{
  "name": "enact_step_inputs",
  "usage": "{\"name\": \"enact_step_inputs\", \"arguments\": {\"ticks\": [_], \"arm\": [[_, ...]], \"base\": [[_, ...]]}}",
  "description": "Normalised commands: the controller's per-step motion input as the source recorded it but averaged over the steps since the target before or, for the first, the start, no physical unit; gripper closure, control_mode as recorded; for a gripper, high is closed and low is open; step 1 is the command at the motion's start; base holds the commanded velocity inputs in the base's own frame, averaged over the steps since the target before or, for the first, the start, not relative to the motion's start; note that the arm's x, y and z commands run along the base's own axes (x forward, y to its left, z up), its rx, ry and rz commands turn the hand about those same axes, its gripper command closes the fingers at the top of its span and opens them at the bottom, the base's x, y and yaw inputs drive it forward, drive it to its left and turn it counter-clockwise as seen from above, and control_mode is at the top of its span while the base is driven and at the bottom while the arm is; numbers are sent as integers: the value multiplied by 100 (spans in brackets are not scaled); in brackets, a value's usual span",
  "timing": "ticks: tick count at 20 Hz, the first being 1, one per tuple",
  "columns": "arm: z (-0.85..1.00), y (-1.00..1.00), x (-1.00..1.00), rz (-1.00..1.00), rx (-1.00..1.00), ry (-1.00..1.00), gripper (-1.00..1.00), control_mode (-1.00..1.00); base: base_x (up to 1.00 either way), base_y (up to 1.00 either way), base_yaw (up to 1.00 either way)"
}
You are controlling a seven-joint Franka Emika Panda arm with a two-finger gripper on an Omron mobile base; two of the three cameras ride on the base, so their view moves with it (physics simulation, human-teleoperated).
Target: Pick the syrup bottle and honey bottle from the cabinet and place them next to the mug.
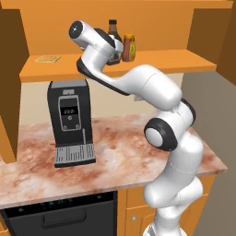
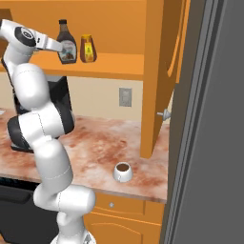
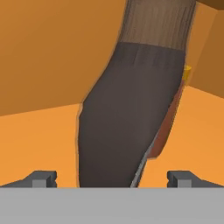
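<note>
In the hand view we see our gripper (image 3: 112, 178) with its fingers (image 3: 41, 178) spread wide, one either side of the syrup bottle (image 3: 131, 113), which stands between them at twelve o'clock, not yet clamped. A sliver of the honey bottle (image 3: 168, 127) peeks from behind it at three o'clock. From the right base view, both bottles stand upright, just beside each other, on the cabinet (image 2: 119, 64) shelf at eleven o'clock. The mug (image 2: 123, 172) sits on the marble counter (image 2: 95, 140) near six o'clock, well apart from the coffee machine (image 1: 70, 122).
</note>
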Motion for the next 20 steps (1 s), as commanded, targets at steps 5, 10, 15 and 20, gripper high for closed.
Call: {"name": "enact_step_inputs", "arguments": {"ticks": [5,10,15,20], "arm": [[0,0,7,0,0,0,-100,-100],[0,0,0,-6,0,0,-100,-100],[0,0,0,-2,0,0,-100,-100],[0,0,0,0,0,0,-100,-100]], "base": [[0,0,0],[0,0,0],[0,0,0],[0,0,0]]}}
